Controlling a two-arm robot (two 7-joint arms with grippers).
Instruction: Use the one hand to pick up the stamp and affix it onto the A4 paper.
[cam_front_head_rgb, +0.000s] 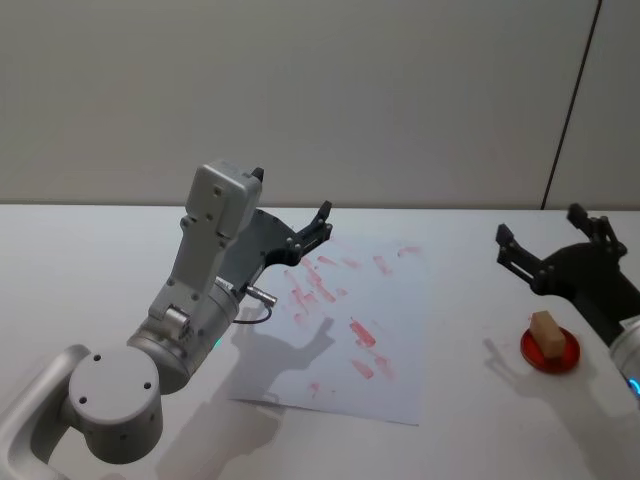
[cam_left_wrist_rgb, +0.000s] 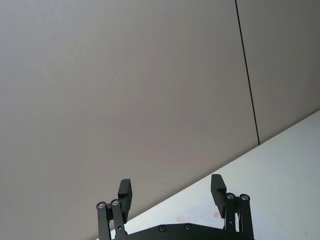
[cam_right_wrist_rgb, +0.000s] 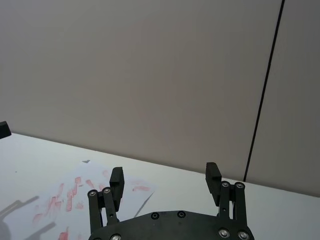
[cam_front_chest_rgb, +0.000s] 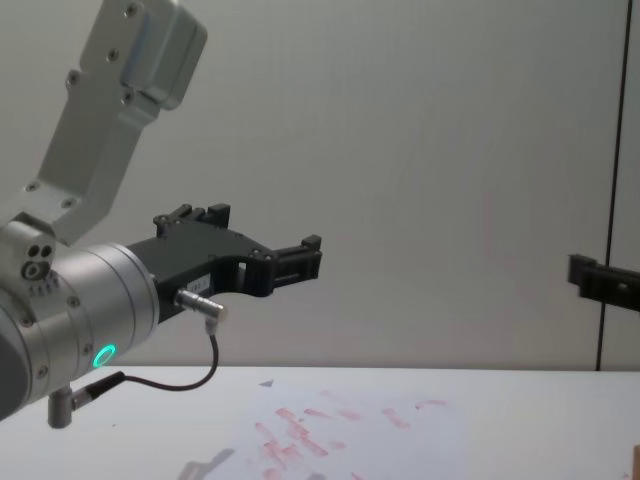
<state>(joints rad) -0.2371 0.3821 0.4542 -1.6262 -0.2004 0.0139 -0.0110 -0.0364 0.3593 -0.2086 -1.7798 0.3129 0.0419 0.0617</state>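
White table: your largest item, bearing the rest
A4 paper: white sheet with red-pink prints, lying flat at the table's middle
Left gripper: raised over the paper's far left corner, fingers spread, holding nothing
Right gripper: raised to the right of the paper, fingers spread, holding nothing
Red dish: right of the paper, apart from it, near the right gripper
Stamp: tan block; you will find it standing in the red dish, untouched
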